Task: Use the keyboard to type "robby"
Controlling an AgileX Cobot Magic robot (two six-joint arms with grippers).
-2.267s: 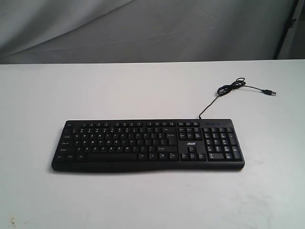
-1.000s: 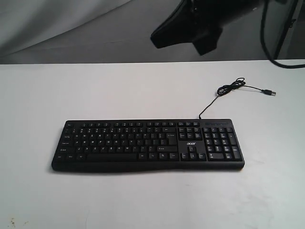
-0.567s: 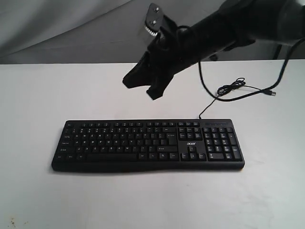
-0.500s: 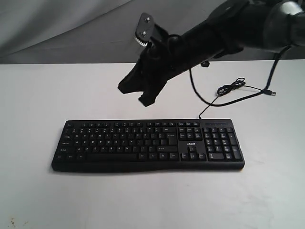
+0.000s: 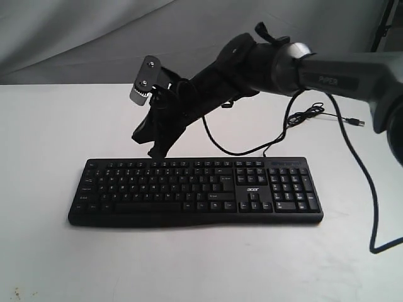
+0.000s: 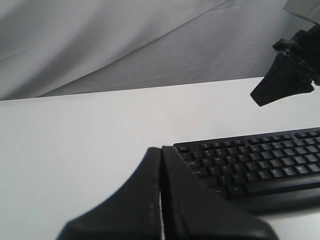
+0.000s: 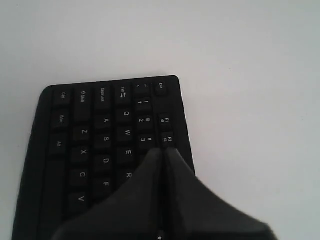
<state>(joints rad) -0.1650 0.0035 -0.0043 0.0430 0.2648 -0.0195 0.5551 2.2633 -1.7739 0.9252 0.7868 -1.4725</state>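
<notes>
- White table point(image 5: 50, 126) is filling the scene, with a grey cloth backdrop point(image 5: 94, 38) hanging behind it.
- The keyboard point(image 5: 195, 192) is lying flat mid-table, its long side running left to right and its number pad at the right end.
- Its thin USB cable point(image 5: 308, 114) is trailing to the far right, looped, with the plug point(image 5: 357, 122) resting on the table.
- The right arm point(image 5: 327, 72) is reaching across from the right.
- The right gripper point(image 5: 146, 143) is pointing down over the keyboard's far-left keys, fingers pressed together and holding nothing. It is not touching a key.
- The left gripper point(image 6: 161, 150) is sitting left of the keyboard, fingers likewise closed together and empty.
</notes>
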